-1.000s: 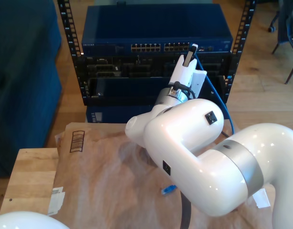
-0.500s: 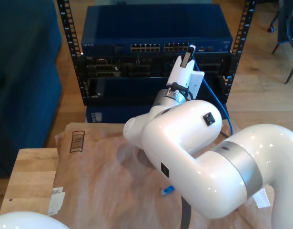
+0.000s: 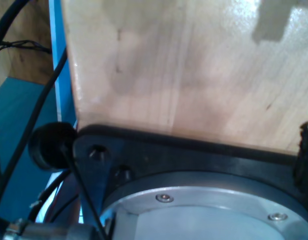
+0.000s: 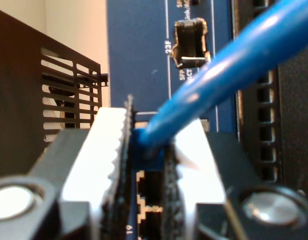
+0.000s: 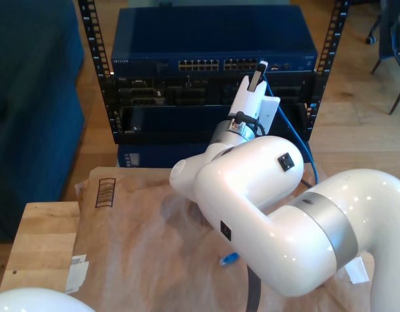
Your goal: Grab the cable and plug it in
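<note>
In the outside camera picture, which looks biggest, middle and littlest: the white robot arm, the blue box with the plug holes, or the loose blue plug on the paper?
1. White robot arm, though it is nearest the camera.
2. Blue box.
3. Loose blue plug.

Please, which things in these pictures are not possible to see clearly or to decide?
- Whether the plug is in a port: in the second wrist view my second gripper and its fingers cover the cable end.
- Port labels on the blue switch: too small in the exterior view.
- My first gripper: the first wrist view shows a wooden board and a black mount, so its state is unknown.
- The loose plug: the white arm partly covers it.
</note>
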### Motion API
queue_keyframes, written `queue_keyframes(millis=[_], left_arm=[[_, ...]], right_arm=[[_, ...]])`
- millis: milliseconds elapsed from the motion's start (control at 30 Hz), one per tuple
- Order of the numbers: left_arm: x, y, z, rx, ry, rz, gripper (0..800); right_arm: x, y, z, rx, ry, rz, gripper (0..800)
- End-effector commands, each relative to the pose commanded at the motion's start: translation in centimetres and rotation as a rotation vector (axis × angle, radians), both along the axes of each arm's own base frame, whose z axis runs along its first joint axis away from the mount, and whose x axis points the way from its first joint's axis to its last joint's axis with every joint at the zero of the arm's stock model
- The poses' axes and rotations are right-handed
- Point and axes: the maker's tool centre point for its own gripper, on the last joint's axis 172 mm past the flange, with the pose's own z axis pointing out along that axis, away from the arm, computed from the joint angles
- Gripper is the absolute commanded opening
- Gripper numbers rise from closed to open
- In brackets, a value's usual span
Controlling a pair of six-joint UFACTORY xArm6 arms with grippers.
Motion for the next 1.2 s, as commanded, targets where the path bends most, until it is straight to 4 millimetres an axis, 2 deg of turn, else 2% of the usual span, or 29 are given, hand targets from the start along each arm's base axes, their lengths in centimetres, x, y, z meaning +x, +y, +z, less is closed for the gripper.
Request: queue_keyframes(millis=[267, 367, 433, 567, 667, 767, 833, 900, 1000, 1100, 1200], left_arm=[[0.0, 0.0, 0.0, 0.000, 0.001, 0.001, 798], [0.0, 0.0, 0.0, 0.000, 0.001, 0.001, 799], [0.0, 0.0, 0.0, 0.000, 0.001, 0.001, 799], [0.0, 0.0, 0.0, 0.000, 0.001, 0.001, 799], [0.0, 0.0, 0.0, 0.000, 0.000, 0.000, 798], [0.0, 0.0, 0.0, 0.000, 0.001, 0.001, 799], [0.0, 0.0, 0.0, 0.000, 0.000, 0.000, 799], [0.0, 0.0, 0.0, 0.000, 0.001, 0.001, 798], [0.0, 0.0, 0.0, 0.000, 0.001, 0.001, 798], [0.0, 0.0, 0.0, 0.000, 0.000, 0.000, 799], [0.0, 0.1, 0.0, 0.002, 0.001, 0.001, 798]], right_arm=[[-0.1, -0.2, -0.3, 0.002, 0.002, -0.001, 0], [-0.1, -0.3, -0.2, 0.002, 0.002, -0.003, 123], [0.0, -0.4, 0.0, 0.005, 0.003, -0.002, 236], [-0.4, -0.5, 0.5, 0.006, 0.030, 0.011, 340], [-1.4, -1.0, 0.9, 0.001, 0.070, 0.023, 358], [-2.2, -1.1, 0.5, 0.012, 0.145, 0.059, 435], [-2.7, -1.1, -0.5, 0.025, 0.220, 0.096, 534], [-3.3, -1.1, -1.2, 0.048, 0.298, 0.138, 590], [-5.0, -1.2, -2.5, 0.073, 0.404, 0.193, 641], [-6.6, -1.8, -1.8, 0.098, 0.455, 0.234, 667], [-7.5, -3.0, 1.4, 0.123, 0.452, 0.273, 674]])
